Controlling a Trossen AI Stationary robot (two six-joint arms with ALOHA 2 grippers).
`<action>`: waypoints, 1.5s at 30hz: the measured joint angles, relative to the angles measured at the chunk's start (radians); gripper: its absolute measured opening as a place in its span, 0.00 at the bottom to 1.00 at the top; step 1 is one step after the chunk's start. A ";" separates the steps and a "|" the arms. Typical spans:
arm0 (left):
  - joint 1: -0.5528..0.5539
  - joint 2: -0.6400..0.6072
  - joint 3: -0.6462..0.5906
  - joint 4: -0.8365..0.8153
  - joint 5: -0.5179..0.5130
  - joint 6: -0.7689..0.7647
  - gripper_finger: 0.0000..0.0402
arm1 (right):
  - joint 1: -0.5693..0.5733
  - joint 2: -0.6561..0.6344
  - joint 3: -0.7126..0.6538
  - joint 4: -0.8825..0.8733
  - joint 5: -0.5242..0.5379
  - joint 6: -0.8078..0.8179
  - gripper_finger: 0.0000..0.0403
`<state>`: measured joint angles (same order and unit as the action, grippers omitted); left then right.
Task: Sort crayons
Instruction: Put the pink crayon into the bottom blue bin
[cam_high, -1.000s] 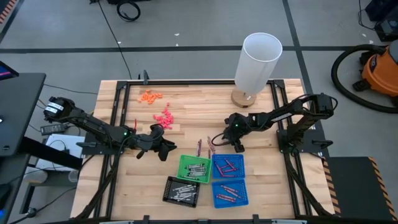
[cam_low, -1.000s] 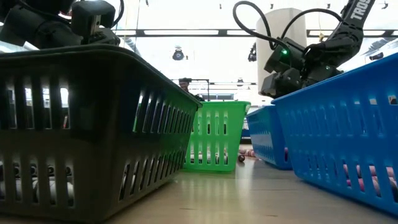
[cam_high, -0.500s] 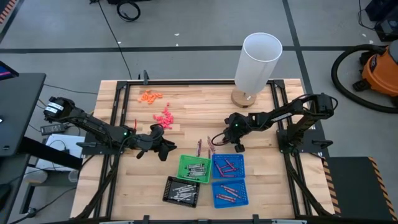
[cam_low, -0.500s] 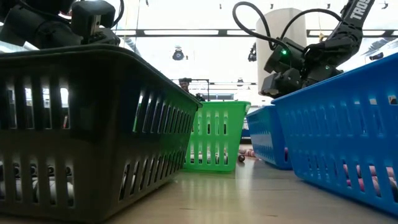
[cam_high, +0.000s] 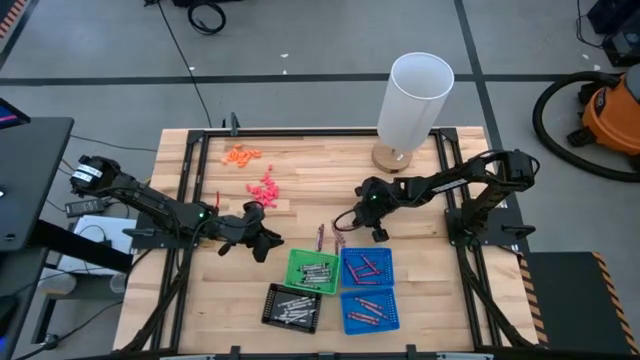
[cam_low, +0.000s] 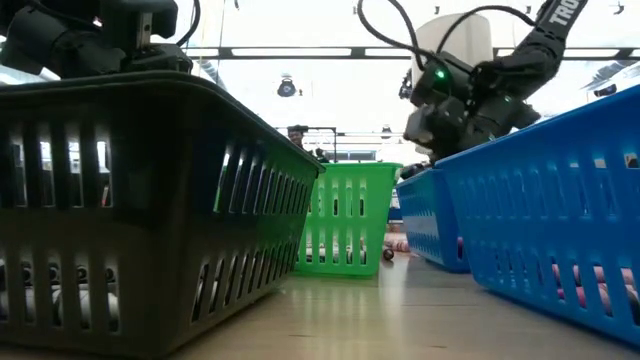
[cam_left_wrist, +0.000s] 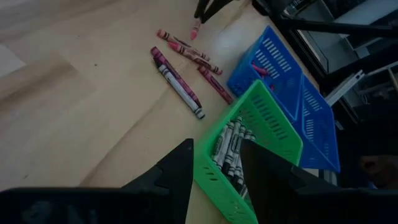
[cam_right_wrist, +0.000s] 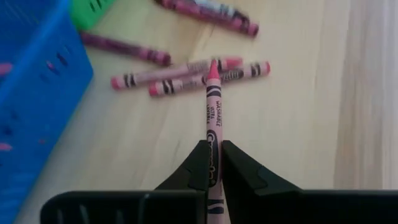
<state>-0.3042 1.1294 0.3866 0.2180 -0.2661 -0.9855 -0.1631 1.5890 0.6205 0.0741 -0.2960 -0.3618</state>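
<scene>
Right wrist view shows you a pink crayon (cam_right_wrist: 212, 118), its wrapper reading WASHABLE, clamped between the right gripper (cam_right_wrist: 212, 163) fingers, tip toward twelve o'clock.

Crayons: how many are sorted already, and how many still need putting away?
Most crayons already lie in the green tray, black tray and two blue trays. The right pincer grips a pink crayon. A few loose crayons remain on the table. The left pincer waits nearby, open.
</scene>
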 joint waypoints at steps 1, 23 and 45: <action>0.000 0.000 0.000 -0.001 0.004 0.000 0.35 | 0.001 0.000 0.013 -0.011 -0.006 0.000 0.08; 0.000 0.000 0.000 -0.058 0.011 0.039 0.35 | 0.046 -0.004 0.447 -0.394 -0.057 0.158 0.08; -0.001 0.000 0.132 -0.307 -0.054 0.314 0.35 | 0.238 -0.005 0.624 -0.632 -0.041 0.666 0.08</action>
<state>-0.3050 1.1294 0.5186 -0.0891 -0.3199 -0.6711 0.0747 1.5837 1.2446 -0.5575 -0.3370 0.3039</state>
